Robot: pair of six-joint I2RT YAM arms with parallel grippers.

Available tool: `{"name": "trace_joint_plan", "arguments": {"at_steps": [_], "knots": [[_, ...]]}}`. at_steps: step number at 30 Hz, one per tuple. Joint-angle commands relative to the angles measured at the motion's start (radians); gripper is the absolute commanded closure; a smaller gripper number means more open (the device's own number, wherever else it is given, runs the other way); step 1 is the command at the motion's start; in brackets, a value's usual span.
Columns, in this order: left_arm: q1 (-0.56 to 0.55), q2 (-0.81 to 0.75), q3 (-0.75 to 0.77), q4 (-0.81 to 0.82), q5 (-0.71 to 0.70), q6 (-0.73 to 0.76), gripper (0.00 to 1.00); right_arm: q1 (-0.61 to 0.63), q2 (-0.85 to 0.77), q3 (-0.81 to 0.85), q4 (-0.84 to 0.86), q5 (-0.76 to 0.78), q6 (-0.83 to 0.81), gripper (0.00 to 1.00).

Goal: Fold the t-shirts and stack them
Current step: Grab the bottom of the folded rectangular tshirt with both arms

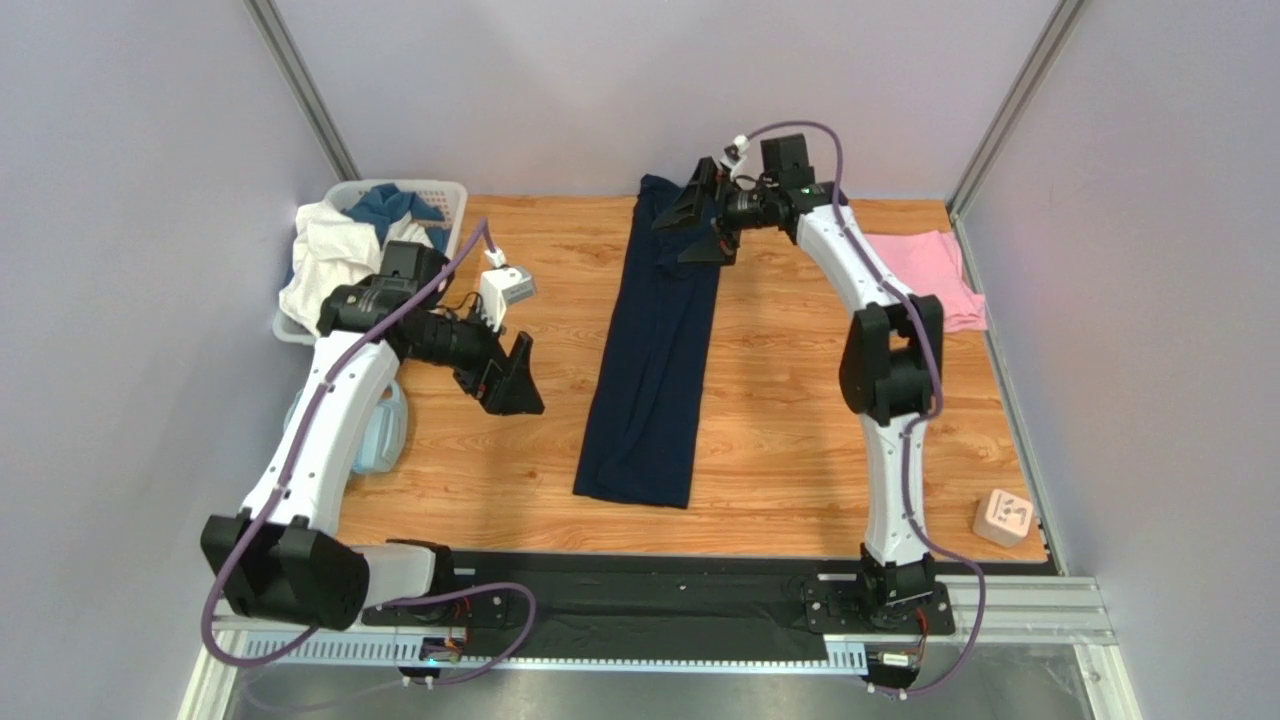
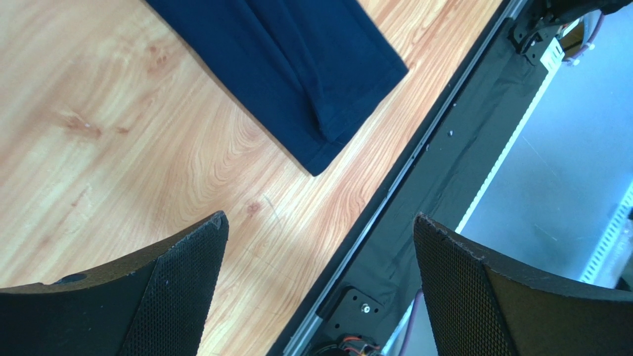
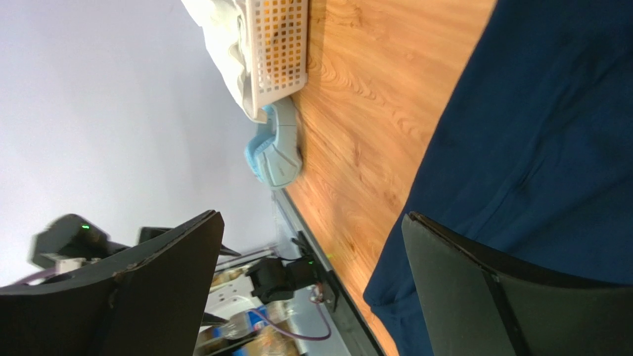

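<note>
- Navy t-shirt (image 1: 649, 345) lies folded into a long narrow strip down the middle of the wooden table (image 1: 781, 450). It sits between the two grippers, and neither one grasps it.
- Right gripper (image 1: 694, 225) hangs over the far end of that strip, jaws spread and nothing between them. In its wrist view the navy cloth fills the space under and beside one finger (image 3: 483, 297). Whether that finger touches the cloth cannot be told.
- Left gripper (image 1: 516, 384) is over bare wood to the left of the strip and apart from it, jaws wide and empty. Ahead of its fingertips lies the shirt's near hem corner, with the black rail (image 2: 416, 193) at the table's front edge beside it.
- Pink t-shirt (image 1: 932, 270) lies flat to the right of the right gripper, by the table's right edge, well apart from the navy one.
- White basket (image 1: 445, 192) sits to the left of the left gripper, in the far corner. It holds white cloth (image 1: 331, 255) and blue cloth (image 1: 394, 206).
- Light-blue plastic object sits just beside the basket's near side.
- Small beige block (image 1: 1004, 518) rests at the near right corner.
</note>
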Motion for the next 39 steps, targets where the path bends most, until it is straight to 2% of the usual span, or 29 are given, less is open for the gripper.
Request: {"name": "trace_joint_plan", "arguments": {"at_steps": [1, 3, 4, 7, 8, 11, 13, 15, 19, 25, 30, 39], "knots": [[0.017, -0.13, 0.031, -0.004, 0.07, 0.013, 0.0, 0.121, -0.405, -0.339, -0.364, 0.275, -0.315, 0.0], [0.014, -0.17, -0.005, 0.013, 0.102, 0.005, 0.0, 0.18, -0.542, -0.581, -0.298, 0.377, -0.285, 0.0], [0.011, -0.176, -0.017, 0.013, 0.113, -0.003, 0.0, 0.195, -0.666, -0.843, -0.174, 0.396, -0.261, 0.0], [-0.014, -0.17, -0.054, 0.007, 0.11, -0.017, 0.0, 0.223, -0.817, -1.128, -0.012, 0.427, -0.141, 0.0], [-0.014, -0.153, -0.065, 0.006, 0.113, -0.02, 0.0, 0.238, -0.906, -1.273, 0.025, 0.45, -0.106, 0.0], [-0.02, -0.121, -0.107, 0.026, 0.173, -0.058, 0.0, 0.294, -1.017, -1.438, 0.1, 0.522, 0.003, 0.0], [-0.076, -0.121, -0.144, 0.085, 0.133, -0.096, 0.0, 0.315, -1.045, -1.476, 0.096, 0.546, 0.039, 0.0], [-0.15, -0.13, -0.204, 0.13, 0.037, -0.119, 0.0, 0.338, -1.075, -1.519, 0.112, 0.562, 0.078, 0.0], [-0.221, -0.077, -0.262, 0.207, -0.068, -0.165, 0.0, 0.362, -1.083, -1.536, 0.172, 0.542, 0.111, 0.0], [-0.241, 0.046, -0.269, 0.254, -0.069, -0.175, 0.0, 0.388, -0.998, -1.544, 0.296, 0.505, 0.177, 0.0], [-0.247, 0.137, -0.287, 0.309, -0.059, -0.205, 0.0, 0.424, -0.928, -1.575, 0.404, 0.49, 0.258, 0.12], [-0.247, 0.285, -0.279, 0.34, 0.003, -0.25, 0.0, 0.483, -0.847, -1.584, 0.5, 0.491, 0.327, 0.13]]}}
